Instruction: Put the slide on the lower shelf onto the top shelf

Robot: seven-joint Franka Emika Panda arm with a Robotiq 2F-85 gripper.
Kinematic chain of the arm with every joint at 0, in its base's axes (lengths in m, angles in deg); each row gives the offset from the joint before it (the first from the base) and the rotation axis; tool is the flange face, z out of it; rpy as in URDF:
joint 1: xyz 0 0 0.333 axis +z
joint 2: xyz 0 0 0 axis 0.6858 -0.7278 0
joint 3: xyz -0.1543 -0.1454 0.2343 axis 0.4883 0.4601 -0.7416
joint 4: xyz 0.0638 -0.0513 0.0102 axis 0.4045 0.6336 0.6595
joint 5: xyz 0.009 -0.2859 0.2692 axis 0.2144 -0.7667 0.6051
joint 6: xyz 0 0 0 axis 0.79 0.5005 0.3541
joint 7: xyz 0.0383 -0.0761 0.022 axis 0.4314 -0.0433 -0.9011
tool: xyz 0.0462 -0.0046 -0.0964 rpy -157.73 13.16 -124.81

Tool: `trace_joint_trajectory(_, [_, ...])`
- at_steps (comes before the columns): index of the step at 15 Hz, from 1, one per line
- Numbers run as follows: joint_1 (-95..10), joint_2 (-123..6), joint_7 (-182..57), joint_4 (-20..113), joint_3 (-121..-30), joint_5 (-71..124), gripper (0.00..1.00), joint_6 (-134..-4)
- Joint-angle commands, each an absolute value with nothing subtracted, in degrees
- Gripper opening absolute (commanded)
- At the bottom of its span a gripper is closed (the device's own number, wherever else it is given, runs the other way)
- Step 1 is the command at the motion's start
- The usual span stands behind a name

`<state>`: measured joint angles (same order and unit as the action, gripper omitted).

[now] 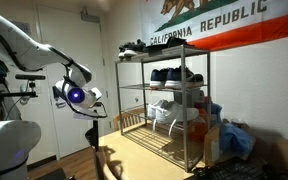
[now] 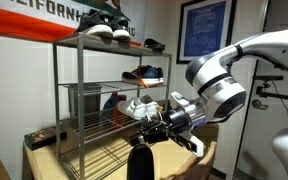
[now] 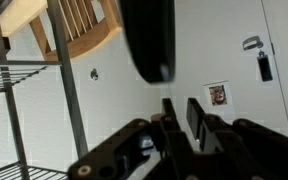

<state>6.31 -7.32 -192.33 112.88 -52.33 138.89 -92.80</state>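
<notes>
The slide point(image 2: 141, 162) is a flat dark sandal that hangs down from my gripper point(image 2: 160, 128), out in front of the chrome rack. It also shows in an exterior view point(image 1: 104, 160) and as a dark oval in the wrist view point(image 3: 149, 40). My gripper point(image 3: 180, 105) has its fingers almost together, pinching the slide's edge. It also shows in an exterior view point(image 1: 92, 122). The lower shelf point(image 1: 156, 143) point(image 2: 89, 160) is bare wire. The top shelf point(image 1: 169, 53) point(image 2: 94, 43) carries shoes.
Sneakers point(image 2: 101, 27) and dark shoes point(image 1: 134, 45) sit on the top shelf. More shoes point(image 2: 144, 74) and white shoes point(image 2: 139, 107) fill the middle tiers. A wooden chair point(image 1: 130, 121) stands by the rack. Blue bags point(image 1: 234, 140) lie beside it.
</notes>
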Motion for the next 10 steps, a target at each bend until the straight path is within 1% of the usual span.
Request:
trace_joint_trajectory(1, [4.95,-3.31,-193.3,113.89,-50.02,138.77,0.05,-89.67])
trace_joint_trajectory(9, [4.49,-1.36,-193.67,113.25,-45.8,139.29,0.05,-88.15])
trace_joint_trajectory(10, [4.83,-1.97,-193.15,113.06,-45.33,139.03,0.47,-88.27])
